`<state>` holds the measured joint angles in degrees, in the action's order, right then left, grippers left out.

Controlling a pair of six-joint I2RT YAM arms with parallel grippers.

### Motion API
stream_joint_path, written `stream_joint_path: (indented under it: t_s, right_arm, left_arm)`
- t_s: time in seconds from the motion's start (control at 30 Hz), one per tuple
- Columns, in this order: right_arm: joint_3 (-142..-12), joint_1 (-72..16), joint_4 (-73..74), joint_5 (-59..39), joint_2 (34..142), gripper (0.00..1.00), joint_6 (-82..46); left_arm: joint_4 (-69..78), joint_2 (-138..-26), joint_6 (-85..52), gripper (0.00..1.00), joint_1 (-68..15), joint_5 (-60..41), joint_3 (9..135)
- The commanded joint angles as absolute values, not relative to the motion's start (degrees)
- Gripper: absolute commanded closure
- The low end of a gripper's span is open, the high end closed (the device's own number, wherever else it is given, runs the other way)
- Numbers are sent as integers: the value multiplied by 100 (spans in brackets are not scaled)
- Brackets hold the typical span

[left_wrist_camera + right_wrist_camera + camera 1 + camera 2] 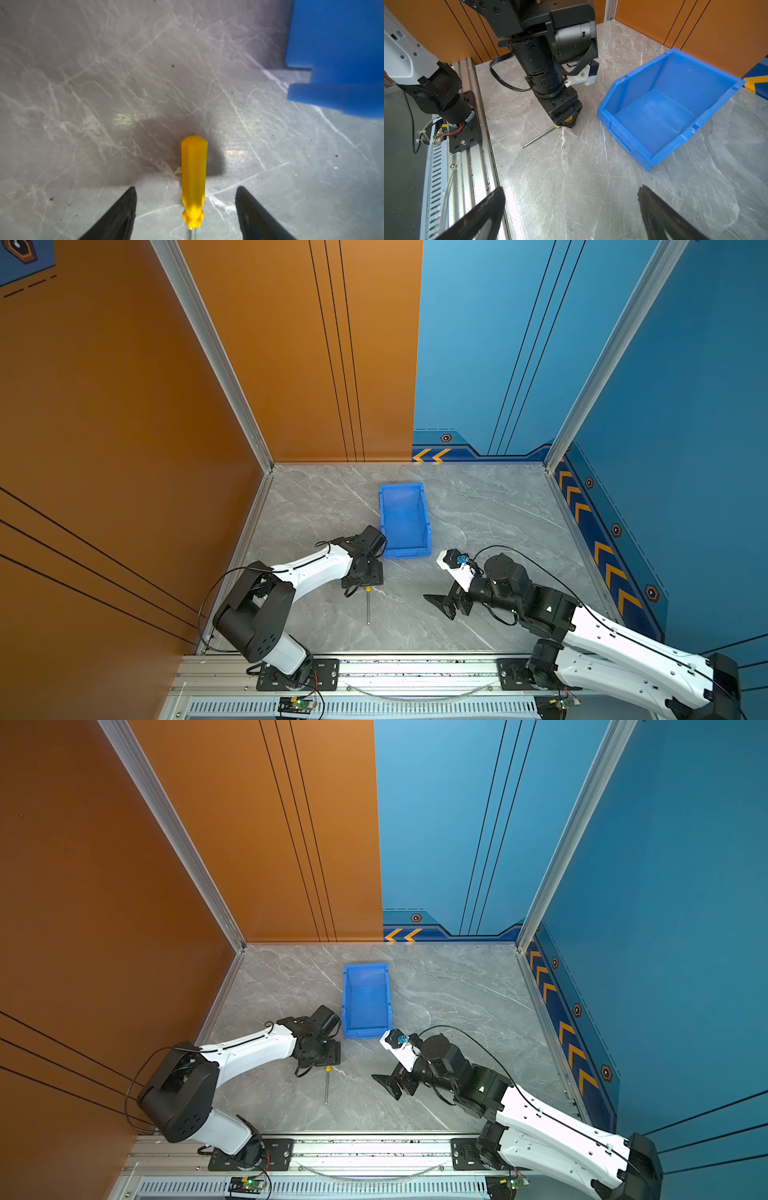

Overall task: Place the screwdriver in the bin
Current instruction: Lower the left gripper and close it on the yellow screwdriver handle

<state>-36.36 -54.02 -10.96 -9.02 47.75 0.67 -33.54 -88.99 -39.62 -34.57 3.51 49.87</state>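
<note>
On the grey marbled tabletop, walled by orange and blue panels, the screwdriver lies toward the near edge, apart from the bin at mid-tabletop. Bare surface stretches to the right and far edges. The left gripper straddles the yellow handle with its fingers apart and not touching, and hides most of it in both top views; the right gripper is spread wide over bare tabletop.

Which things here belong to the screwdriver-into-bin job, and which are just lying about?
Job: screwdriver flat on the table; empty blue bin; open left hand straddling the yellow handle.
Not part of it: right hand, open and idle; front rail.
</note>
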Motion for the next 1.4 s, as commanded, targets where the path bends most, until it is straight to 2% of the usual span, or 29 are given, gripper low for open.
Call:
stream_joint_path:
  t_s: [0.0, 0.47, 1.03, 1.37]
  right_arm:
    - [-3621, -5432, -999, -1041, 4818, 0, 156]
    - [-3826, -5440, -597, -1500, 5421, 0, 263]
    - [-3638, -5379, -600, -1336, 5237, 0, 309]
    - [-3507, -5361, -795, -1204, 4820, 0, 291]
  left_arm:
    - [-3353, -9026, -4047, 26, -3511, 604, 5067]
    - [-3357, -9389, -4109, 42, -3608, 676, 5211]
    - [-3432, -9411, -4315, 79, -3800, 733, 5090]
    - [-3532, -9322, -4402, 95, -3908, 827, 5119]
